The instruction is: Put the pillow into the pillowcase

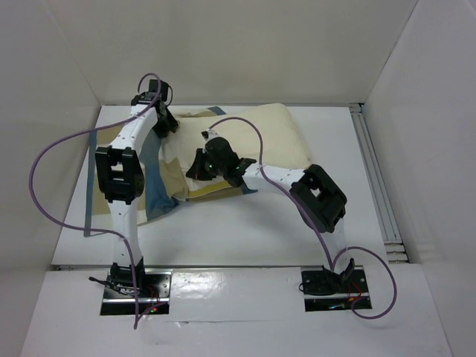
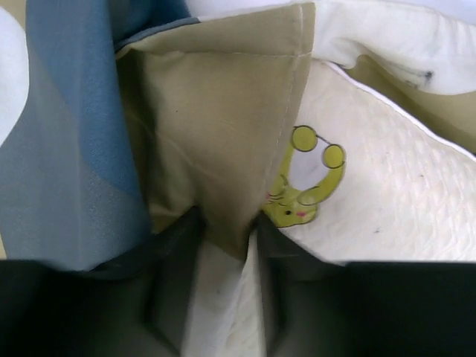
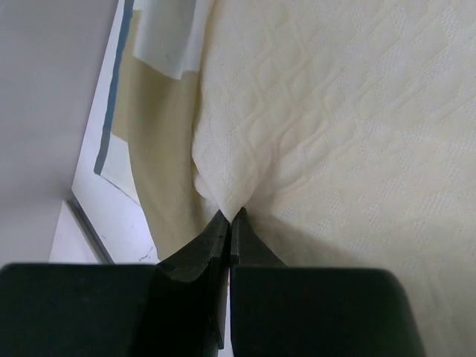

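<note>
The pillow (image 1: 279, 137) is a cream quilted cushion lying at the back middle of the table. The pillowcase (image 1: 158, 190), in blue, tan and cream checks, lies bunched at the pillow's left end under my left arm. My left gripper (image 1: 165, 123) is at the back left, partly open and closing on a tan fold of the pillowcase (image 2: 216, 126) over the pillow (image 2: 401, 201), which bears a small yellow rabbit print (image 2: 301, 195). My right gripper (image 1: 201, 165) is shut on a pinch of the pillow's quilted fabric (image 3: 335, 111) near its left edge. Its fingertips (image 3: 223, 227) meet on the fold.
White enclosure walls stand at the left, back and right. A metal rail (image 1: 375, 178) runs along the table's right side. Purple cables (image 1: 52, 160) loop off both arms. A strip of blue pillowcase edge (image 1: 91, 178) lies at the far left.
</note>
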Controlling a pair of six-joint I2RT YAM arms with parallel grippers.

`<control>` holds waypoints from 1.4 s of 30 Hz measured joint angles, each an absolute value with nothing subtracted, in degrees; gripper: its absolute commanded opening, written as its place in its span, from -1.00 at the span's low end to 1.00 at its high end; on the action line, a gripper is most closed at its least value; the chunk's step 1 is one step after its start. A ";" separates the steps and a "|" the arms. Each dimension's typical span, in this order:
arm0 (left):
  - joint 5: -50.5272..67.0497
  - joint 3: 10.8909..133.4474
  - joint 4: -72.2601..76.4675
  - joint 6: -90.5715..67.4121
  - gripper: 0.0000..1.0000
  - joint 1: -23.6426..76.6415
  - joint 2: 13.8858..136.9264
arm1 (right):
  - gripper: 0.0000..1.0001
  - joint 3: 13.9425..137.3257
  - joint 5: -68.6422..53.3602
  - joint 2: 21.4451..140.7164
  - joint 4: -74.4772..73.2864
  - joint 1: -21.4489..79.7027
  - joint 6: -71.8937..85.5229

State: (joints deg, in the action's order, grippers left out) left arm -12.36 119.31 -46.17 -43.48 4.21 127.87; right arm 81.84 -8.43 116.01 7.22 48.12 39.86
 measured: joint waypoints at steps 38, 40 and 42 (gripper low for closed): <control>6.48 127.70 -44.88 -29.98 -0.70 9.76 132.88 | 0.77 79.24 8.58 105.49 -4.19 49.80 33.87; 6.72 127.70 -44.75 -29.65 -0.37 9.72 132.88 | 0.77 78.15 13.91 100.31 -8.03 47.31 32.77; 6.92 127.70 -44.34 -29.32 -0.27 9.74 132.88 | 0.82 78.30 17.30 96.31 -11.99 42.89 32.16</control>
State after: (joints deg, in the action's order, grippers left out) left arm 6.92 127.70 -44.34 -29.32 9.74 132.88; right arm 78.30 17.30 96.31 -11.99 42.89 32.16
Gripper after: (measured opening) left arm 0.333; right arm 0.890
